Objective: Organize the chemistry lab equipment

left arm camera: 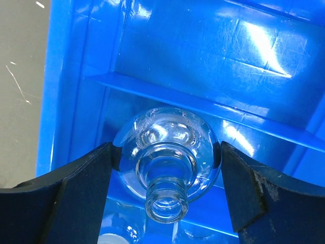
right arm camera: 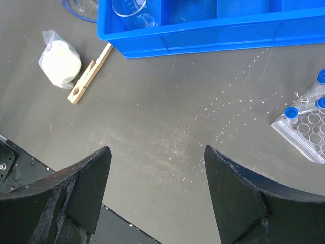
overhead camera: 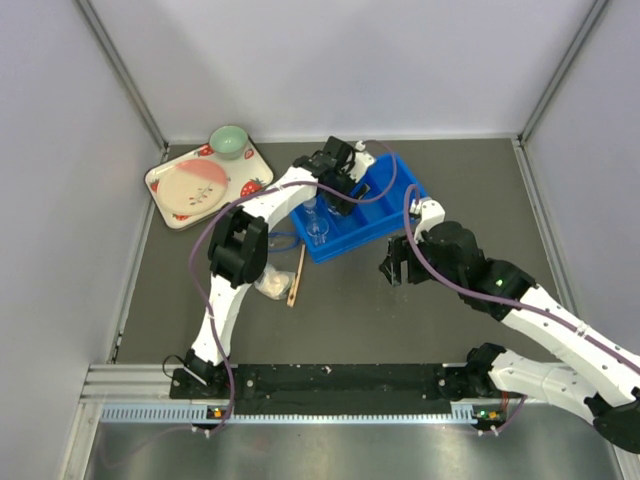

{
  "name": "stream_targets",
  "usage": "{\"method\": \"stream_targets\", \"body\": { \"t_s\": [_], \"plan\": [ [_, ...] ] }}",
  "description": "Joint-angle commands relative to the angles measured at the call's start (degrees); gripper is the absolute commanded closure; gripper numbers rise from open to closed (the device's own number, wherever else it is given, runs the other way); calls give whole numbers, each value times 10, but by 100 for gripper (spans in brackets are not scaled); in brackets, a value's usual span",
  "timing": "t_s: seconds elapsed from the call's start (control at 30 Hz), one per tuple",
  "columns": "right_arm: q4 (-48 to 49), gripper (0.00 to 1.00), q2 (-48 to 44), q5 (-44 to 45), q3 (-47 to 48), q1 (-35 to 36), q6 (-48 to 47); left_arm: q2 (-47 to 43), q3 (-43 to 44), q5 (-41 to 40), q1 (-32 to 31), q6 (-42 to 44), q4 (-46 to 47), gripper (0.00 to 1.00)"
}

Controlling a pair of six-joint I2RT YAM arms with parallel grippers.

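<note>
A small clear round-bottomed glass flask (left arm camera: 170, 129) sits between my left gripper's (left arm camera: 166, 152) black fingers, neck toward the camera. Both fingers touch the sides of its bulb, over a divider of the blue bin (left arm camera: 91, 61). From above, my left gripper (overhead camera: 340, 195) is inside the blue bin (overhead camera: 395, 215), next to more clear flasks (overhead camera: 316, 228). My right gripper (right arm camera: 157, 150) hangs open over bare table with nothing between its fingers. Ahead of it lie a whitish wad (right arm camera: 60, 60) and a thin wooden stick (right arm camera: 90, 74). A clear tube rack (right arm camera: 304, 127) with blue-capped tubes (right arm camera: 291, 113) stands to its right.
A strawberry-print tray (overhead camera: 160, 190) with a pink plate (overhead camera: 195, 187) and a green bowl (overhead camera: 229, 141) sits at the back left. Another clear glass vessel (overhead camera: 283, 241) rests on the table left of the bin. Grey walls enclose the table on three sides.
</note>
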Motion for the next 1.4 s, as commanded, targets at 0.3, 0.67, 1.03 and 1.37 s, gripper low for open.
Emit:
{"method": "stream_targets", "body": {
  "t_s": [0.3, 0.67, 1.03, 1.37],
  "plan": [
    [18, 25, -14, -12, 2, 5, 8, -83, 51, 0, -2, 15, 0, 2],
    [12, 25, -19, -11, 11, 6, 6, -100, 59, -4, -2, 4, -2, 2],
    [35, 26, 60, -32, 55, 13, -15, -243, 80, -133, 8, -104, -64, 2],
    [70, 25, 223, 3, 141, 114, -34, -497, -224, -208, 39, -243, -37, 1]
  ]
}}
